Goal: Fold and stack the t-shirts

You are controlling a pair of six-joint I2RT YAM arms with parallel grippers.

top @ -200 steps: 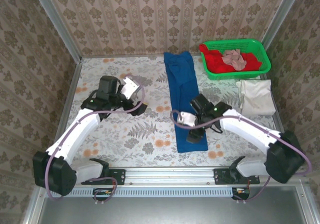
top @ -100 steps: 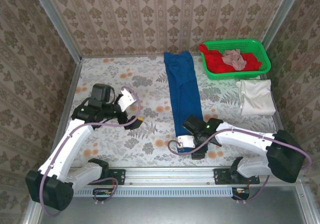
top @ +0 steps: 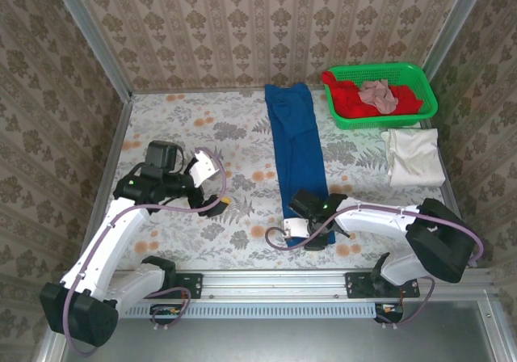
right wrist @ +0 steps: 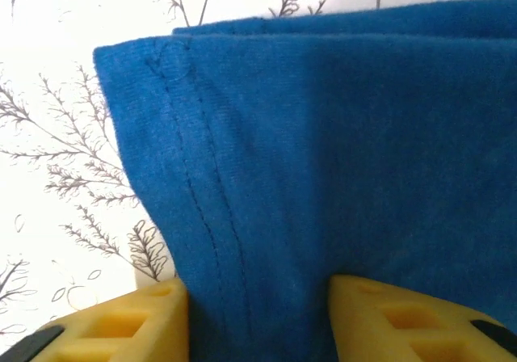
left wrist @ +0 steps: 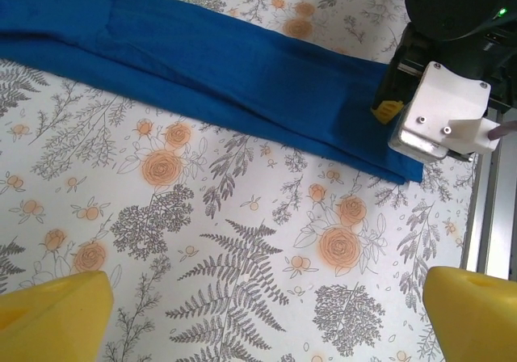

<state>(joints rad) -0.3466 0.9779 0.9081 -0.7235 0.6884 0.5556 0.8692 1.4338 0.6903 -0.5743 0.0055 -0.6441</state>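
The blue t-shirt [top: 297, 148] lies mid-table as a strip running far-to-near, its near hem between the narrowed jaws of the right gripper [right wrist: 258, 313], grip unclear; the left gripper [left wrist: 262, 317] hangs wide open alongside.

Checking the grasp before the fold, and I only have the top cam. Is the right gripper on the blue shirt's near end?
Observer: On the right wrist cam, the blue shirt hem corner fills the gap between the right gripper fingers. I can't tell whether it's clamped.
Operator: Left one?
Observer: The left gripper is wide open with nothing between its fingers, over bare table beside the shirt.
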